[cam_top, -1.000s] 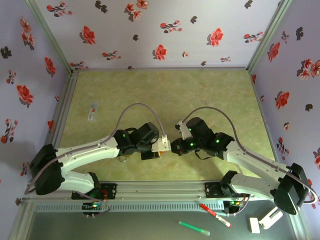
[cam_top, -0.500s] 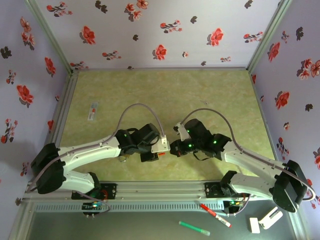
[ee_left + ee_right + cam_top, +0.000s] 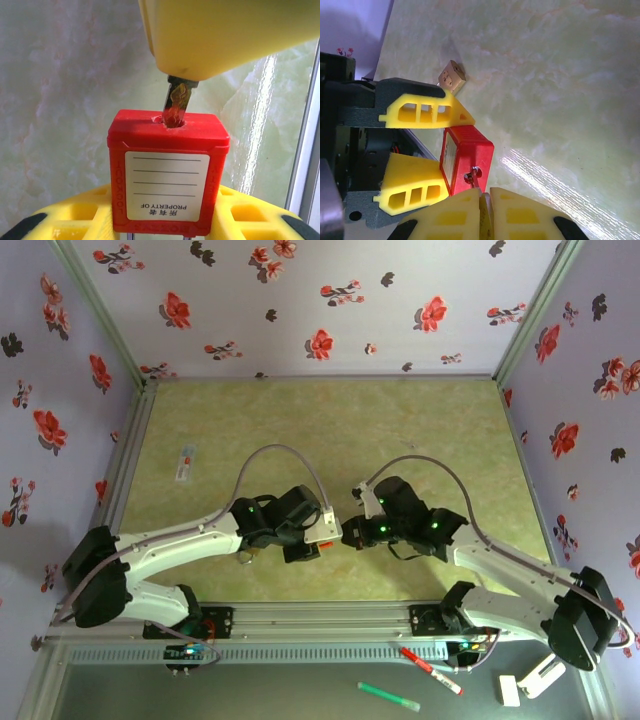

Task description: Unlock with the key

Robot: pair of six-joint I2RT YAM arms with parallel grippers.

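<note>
The small dark metal key [image 3: 175, 102] has its blade poked into the keyhole on the end face of the red plastic padlock [image 3: 167, 170]. The left wrist cam gets this dead on: the key comes in from 12 o'clock, leaning a little. That view also gives you the white "PROPERTY OF" label [image 3: 167, 186] on the lock body, upside down.

The right wrist cam adds who's holding what. The right gripper [image 3: 485, 200] comes in at 6 o'clock, yellow fingers pressed together on the key's head. The left gripper [image 3: 457, 147] has a yellow finger on each side of the red padlock, clamped on it and holding it up off the pale green marbled table [image 3: 560, 75]. A small brass padlock [image 3: 452, 76] lies on the table at about 11 o'clock from the red one, just past the left gripper's upper finger.

From the top cam the two arms meet nose to nose, the right gripper at 3 o'clock of the left. The key is too small to make out there.
</note>
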